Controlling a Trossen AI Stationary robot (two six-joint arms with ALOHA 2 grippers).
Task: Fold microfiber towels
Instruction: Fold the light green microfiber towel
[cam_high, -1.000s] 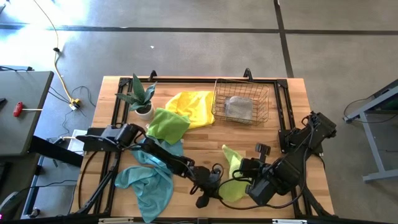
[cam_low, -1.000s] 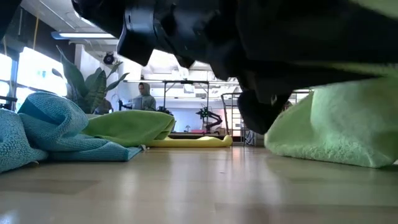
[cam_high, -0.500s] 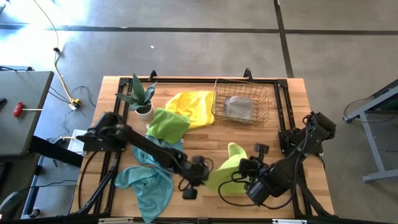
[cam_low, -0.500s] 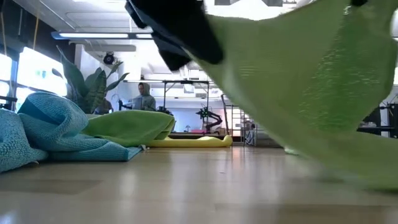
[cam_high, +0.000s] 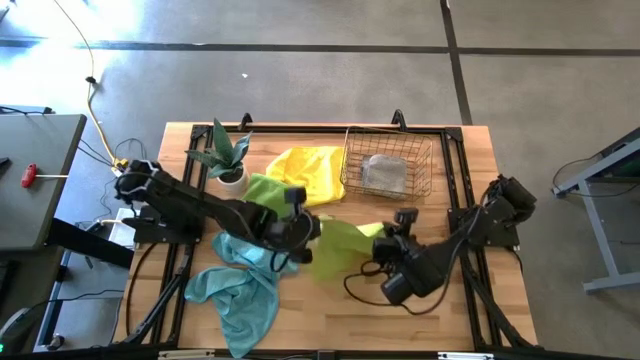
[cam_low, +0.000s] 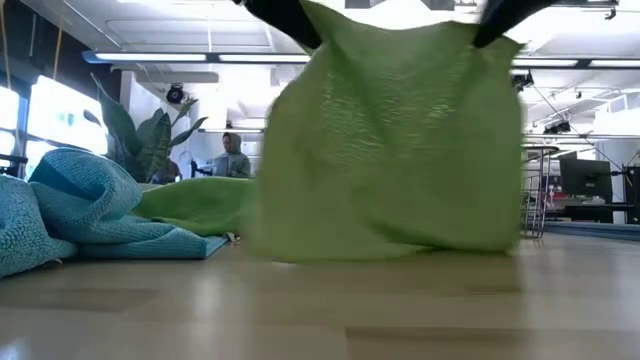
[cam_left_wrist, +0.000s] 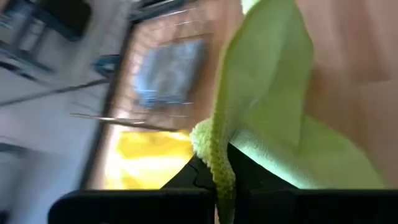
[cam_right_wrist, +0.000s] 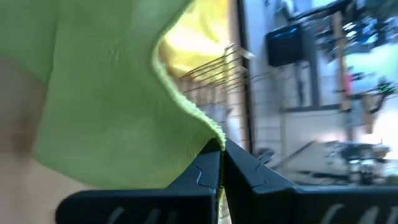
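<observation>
Lime green towel (cam_high: 335, 247) is up off the bench (cam_high: 440, 190), strung between both arms near the middle of the bench. Left tool (cam_high: 303, 226) is clamped tight on one corner; the left wrist view shows the hem pinched between its fingers (cam_left_wrist: 205, 174). Right tool (cam_high: 385, 243) is likewise clamped on the opposite corner, hem pinched at the fingertips (cam_right_wrist: 214, 158) in its own view. In the low view the cloth hangs as a curtain with its bottom edge on or just above the wood (cannot tell which).

Progress, judged from layout: early. No towel outside the basket looks folded.
- Teal towel (cam_high: 240, 285): crumpled heap at the front left, part under the left arm.
- Second green towel (cam_high: 268, 197): bunched, beside the potted plant (cam_high: 226, 155).
- Yellow towel (cam_high: 308, 170): bunched, touching the wire basket (cam_high: 388, 163) on its left side.
- Grey towel (cam_high: 385, 173): lying inside the basket; possibly folded already, not clear from above.

Current step reads as spreading the held towel before laying it flat; the folds themselves are still to do, then three loose cloths remain.
</observation>
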